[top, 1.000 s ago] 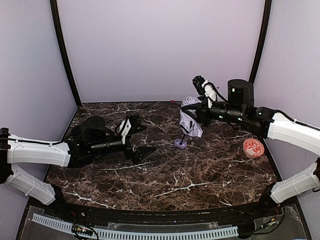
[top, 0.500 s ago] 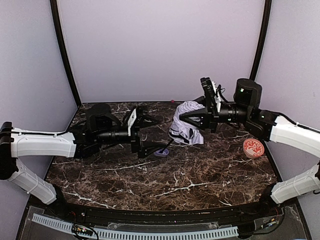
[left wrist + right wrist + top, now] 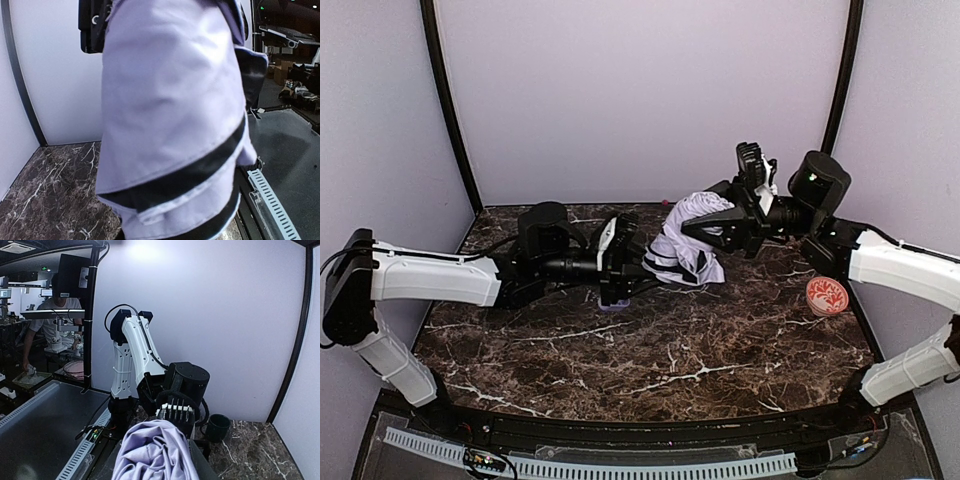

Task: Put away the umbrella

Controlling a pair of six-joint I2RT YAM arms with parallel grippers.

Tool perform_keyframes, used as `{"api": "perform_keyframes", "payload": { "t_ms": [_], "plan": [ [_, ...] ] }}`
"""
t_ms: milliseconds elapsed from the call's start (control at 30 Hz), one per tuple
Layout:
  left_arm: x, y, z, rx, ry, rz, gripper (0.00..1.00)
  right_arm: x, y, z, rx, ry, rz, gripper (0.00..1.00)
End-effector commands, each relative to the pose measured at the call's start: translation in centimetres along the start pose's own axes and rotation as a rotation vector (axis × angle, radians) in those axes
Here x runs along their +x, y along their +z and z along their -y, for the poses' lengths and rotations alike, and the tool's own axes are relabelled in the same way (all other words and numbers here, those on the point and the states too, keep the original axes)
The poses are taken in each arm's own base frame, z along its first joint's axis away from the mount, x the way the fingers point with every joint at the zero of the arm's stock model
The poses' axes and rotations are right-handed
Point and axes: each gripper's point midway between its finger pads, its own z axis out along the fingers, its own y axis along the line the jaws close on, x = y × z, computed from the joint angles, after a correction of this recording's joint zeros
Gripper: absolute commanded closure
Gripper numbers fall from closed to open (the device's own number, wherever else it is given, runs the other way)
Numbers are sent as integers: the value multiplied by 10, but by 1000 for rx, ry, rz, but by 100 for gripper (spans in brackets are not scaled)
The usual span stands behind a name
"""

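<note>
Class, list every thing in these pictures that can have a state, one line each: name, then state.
umbrella: canopy collapsed and bunched, not wrapped; tilted, fabric end raised.
right claw: shut on the umbrella's fabric end.
left claw: at the umbrella's lower end; open or shut cannot be told.
patterned disc: lying flat on the table, apart from both claws.

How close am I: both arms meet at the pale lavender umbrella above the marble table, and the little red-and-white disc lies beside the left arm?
One slip: the red-and-white disc lies beside the right arm, not the left, as the top view shows. Otherwise yes: both arms meet at the pale lavender umbrella above the marble table.
</note>
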Motion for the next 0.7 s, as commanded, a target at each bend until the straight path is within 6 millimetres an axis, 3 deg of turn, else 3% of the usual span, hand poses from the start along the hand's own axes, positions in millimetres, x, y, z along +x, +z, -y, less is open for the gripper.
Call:
{"api": "perform_keyframes", "payload": {
  "t_ms": [0,33,133,200,233,333,467,667],
  "plan": [
    [-20,-4,15,60,68,63,92,-16,-1,-8,-22,-85,39,88],
    [-21,-5,15,54,74,67,99,-14,-1,-8,-16,-87,30,88],
    [-22,-8,14,31,88,64,100,-7,-2,-5,3,-85,9,85],
    [-24,-10,7,-20,99,65,100,-1,-2,-3,19,-76,-9,76],
    [-25,-11,4,-46,108,67,100,0,-3,-2,30,-76,-16,69],
    [-29,-16,-7,-140,143,65,100,8,-5,3,68,-77,-38,31],
    [-37,-22,-15,-286,268,54,100,20,-8,7,113,-85,-66,2],
    [-59,-35,-7,-563,647,32,100,39,-19,13,195,-123,-114,0]
  ]
}}
